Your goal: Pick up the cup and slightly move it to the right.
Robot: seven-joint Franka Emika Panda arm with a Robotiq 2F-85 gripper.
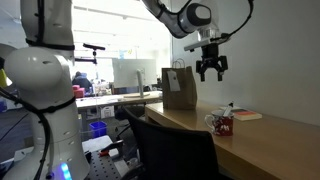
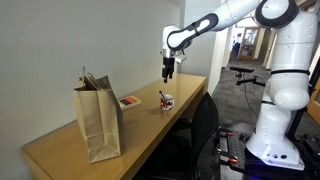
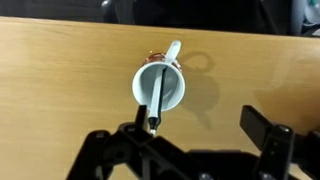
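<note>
The cup (image 1: pixel 222 124) is a small red and white mug on the wooden table (image 1: pixel 280 140), also seen in an exterior view (image 2: pixel 167 101). In the wrist view it shows from above, white inside (image 3: pixel 160 86), with a pen-like stick (image 3: pixel 162 82) leaning in it. My gripper (image 1: pixel 210 70) hangs open and empty well above the table, mostly to the right of the cup in that view, and above it in an exterior view (image 2: pixel 169 71). In the wrist view my open fingers (image 3: pixel 195 130) sit at the bottom edge, the cup above the left finger.
A tall brown paper bag (image 1: pixel 180 88) stands on the table, in both exterior views (image 2: pixel 99 122). A flat reddish book (image 1: pixel 244 115) lies near the cup, seen in both exterior views (image 2: pixel 130 101). A black chair (image 1: pixel 170 150) stands at the table's edge.
</note>
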